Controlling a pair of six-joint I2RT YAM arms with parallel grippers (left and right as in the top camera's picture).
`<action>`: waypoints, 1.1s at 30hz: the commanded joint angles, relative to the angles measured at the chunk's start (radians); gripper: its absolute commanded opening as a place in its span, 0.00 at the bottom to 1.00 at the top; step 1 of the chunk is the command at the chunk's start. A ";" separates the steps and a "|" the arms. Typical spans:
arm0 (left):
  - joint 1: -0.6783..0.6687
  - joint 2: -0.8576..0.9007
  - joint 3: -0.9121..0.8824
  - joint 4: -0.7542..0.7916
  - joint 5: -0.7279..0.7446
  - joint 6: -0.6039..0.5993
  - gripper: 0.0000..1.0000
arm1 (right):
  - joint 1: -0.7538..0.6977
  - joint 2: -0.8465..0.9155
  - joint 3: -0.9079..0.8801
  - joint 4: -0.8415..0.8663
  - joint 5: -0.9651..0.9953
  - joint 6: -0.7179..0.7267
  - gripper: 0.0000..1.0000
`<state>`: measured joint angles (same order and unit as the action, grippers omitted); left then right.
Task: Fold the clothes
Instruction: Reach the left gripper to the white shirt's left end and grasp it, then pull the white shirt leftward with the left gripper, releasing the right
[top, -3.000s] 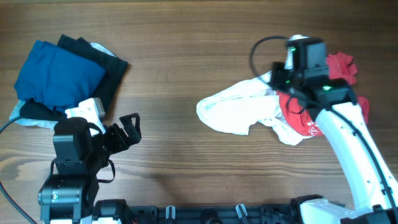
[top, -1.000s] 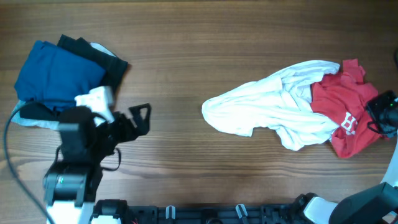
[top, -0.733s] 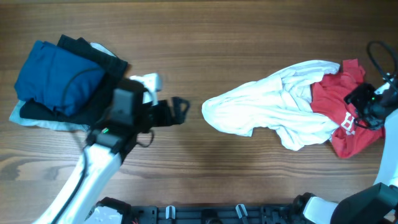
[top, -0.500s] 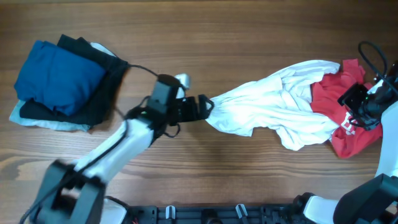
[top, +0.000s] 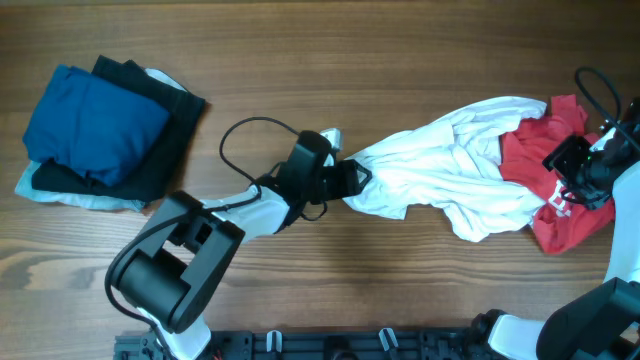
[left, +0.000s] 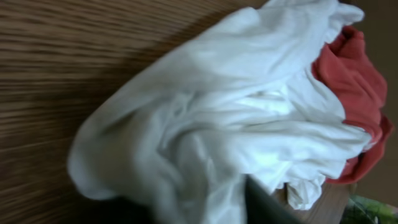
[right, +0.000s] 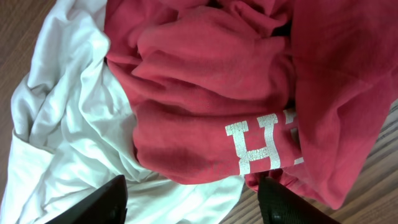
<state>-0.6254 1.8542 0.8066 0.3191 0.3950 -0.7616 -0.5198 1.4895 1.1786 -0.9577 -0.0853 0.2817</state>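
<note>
- Tabletop (top: 300, 60) of brown wood grain, with clothes in two groups well apart.
- At the right: white T-shirt (top: 440, 165), crumpled and unfolded, drawn out toward the left into a narrowing tip near the centre.
- Just right of it and touching it: red garment (top: 565, 205), also crumpled, with white block letters (right: 261, 146) on its near side. Overlapping the white T-shirt along the shared edge; which of the two lies on top there, not clear.
- At the far left: folded blue garment (top: 95, 120) on top of a black garment (top: 170, 135), with a pale cloth (top: 60, 195) showing beneath at the near-left edge.
- Left claw (top: 352, 180) low at the left tip of the white T-shirt, touching the fabric. From the left wrist, white folds bunched right in front and running down to the bottom edge of the view. Clenched on the cloth or only against it: cannot tell.
- Right claw (top: 577, 182) over the red garment, near the letters. Fingers (right: 109, 202) spread wide on either side of the wrist view, released, grasping nothing.
- Black cable (top: 240, 130) attached to the left arm, looping above the tabletop.
</note>
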 joint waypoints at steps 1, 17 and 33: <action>-0.008 -0.004 -0.001 0.060 0.014 -0.009 0.04 | 0.003 0.011 -0.010 -0.005 0.013 -0.016 0.68; 0.325 -0.427 -0.001 -0.217 0.050 -0.001 0.04 | 0.004 0.011 -0.010 -0.050 0.013 -0.017 0.68; 0.326 -0.432 -0.001 -0.300 0.050 0.025 0.07 | 0.120 0.191 -0.186 0.200 0.013 -0.019 0.63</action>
<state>-0.3008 1.4349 0.8051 0.0273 0.4435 -0.7612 -0.4221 1.6329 1.0027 -0.7841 -0.0811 0.2737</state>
